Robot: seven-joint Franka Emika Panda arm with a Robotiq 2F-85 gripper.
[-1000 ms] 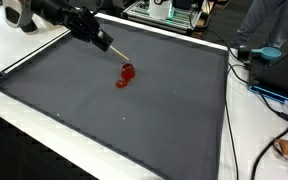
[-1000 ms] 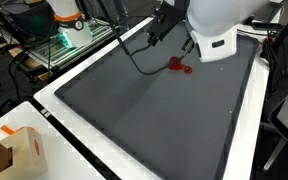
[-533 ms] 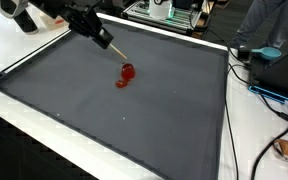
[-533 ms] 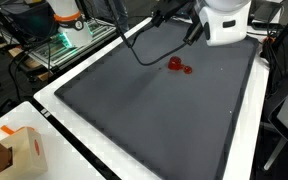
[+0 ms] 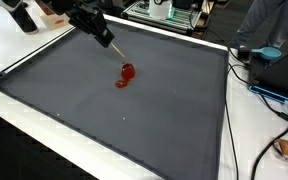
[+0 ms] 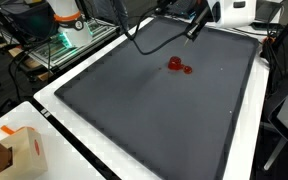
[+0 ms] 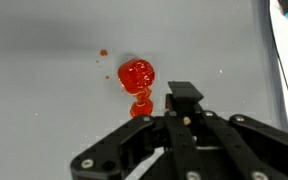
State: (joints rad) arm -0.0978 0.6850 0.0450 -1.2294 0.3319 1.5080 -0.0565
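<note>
The counter (image 5: pixel 14 45) rim is smooth white and faintly shiny. The mat (image 5: pixel 154 110) covering it out to the edges is dark grey and matt, finely grained like cloth or rubber. The blob (image 7: pixel 136 75) is red and wet-glossy, with bright highlights. The end effector (image 7: pixel 185 112) is matt black plastic, and the stick (image 5: pixel 118 51) clamped in it looks pale, like wood. At one counter corner, a box (image 6: pixel 14 150) is dull brown cardboard.

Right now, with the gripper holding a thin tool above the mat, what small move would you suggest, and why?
Probably lower the gripper a little toward the red blob: the thin tool it grips points at the blob, yet its tip hangs clear of the grey mat, short of the red.
</note>
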